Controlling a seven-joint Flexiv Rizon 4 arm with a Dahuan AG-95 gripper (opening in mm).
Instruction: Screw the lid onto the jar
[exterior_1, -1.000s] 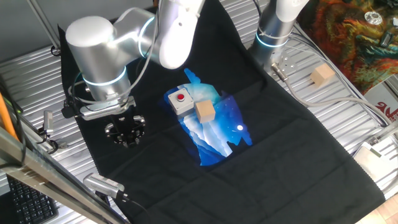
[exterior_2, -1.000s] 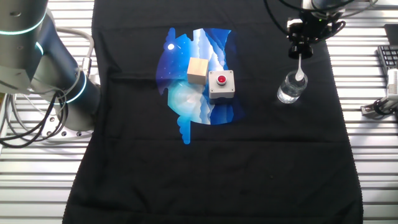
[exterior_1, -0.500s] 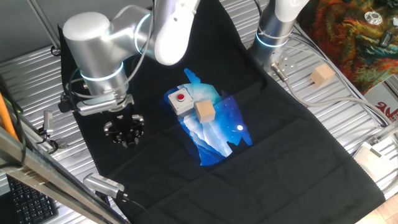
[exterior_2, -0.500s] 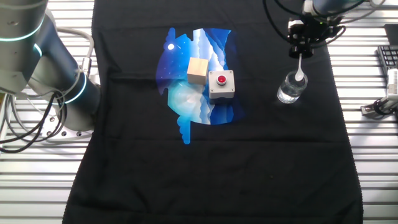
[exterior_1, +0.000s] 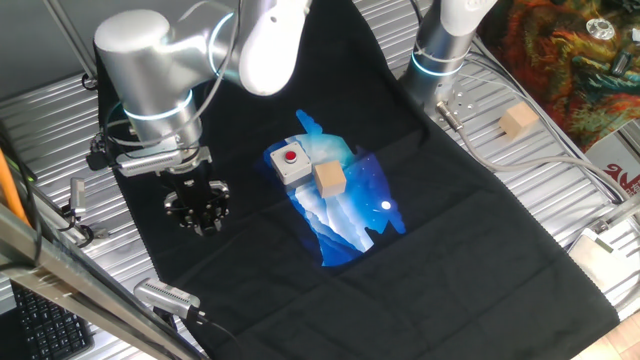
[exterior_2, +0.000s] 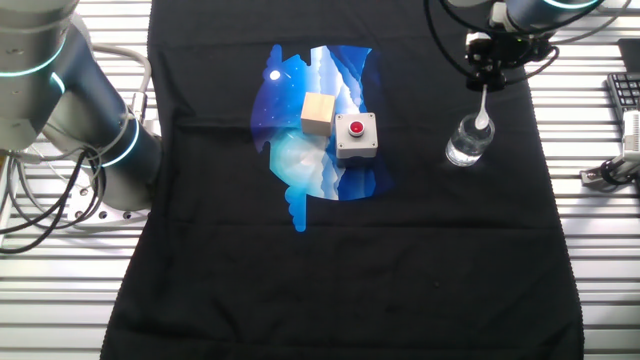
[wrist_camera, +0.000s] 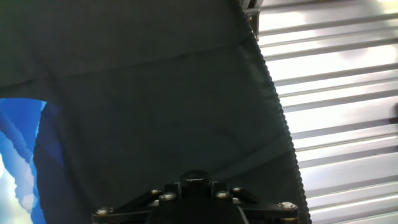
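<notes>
A white spoon, its bowl end down, is held above the jar (exterior_2: 468, 144), and the white tip appears to reach the jar's mouth. The jar stands on the black cloth (exterior_2: 400, 260) covering the counter, to the right of the grey box (exterior_2: 355, 136) with the red button as seen from the other fixed view. The gripper (exterior_2: 490, 68) sits around the spoon's handle; its jaws seem closed on it, though their exact width cannot be told.

The step is judged to be holding the spoon at the jar. It is best done with the cap kept centred over the jar's opening and level, so that the white piece slips inside and the threads meet squarely before any turning is begun.

The jar and spoon are shown only from that other fixed view. From the first fixed view the gripper (exterior_1: 199, 205) hides the jar. In the hand view only cloth, part of the blue print, the table's metal slats and the gripper's base are seen.
</notes>
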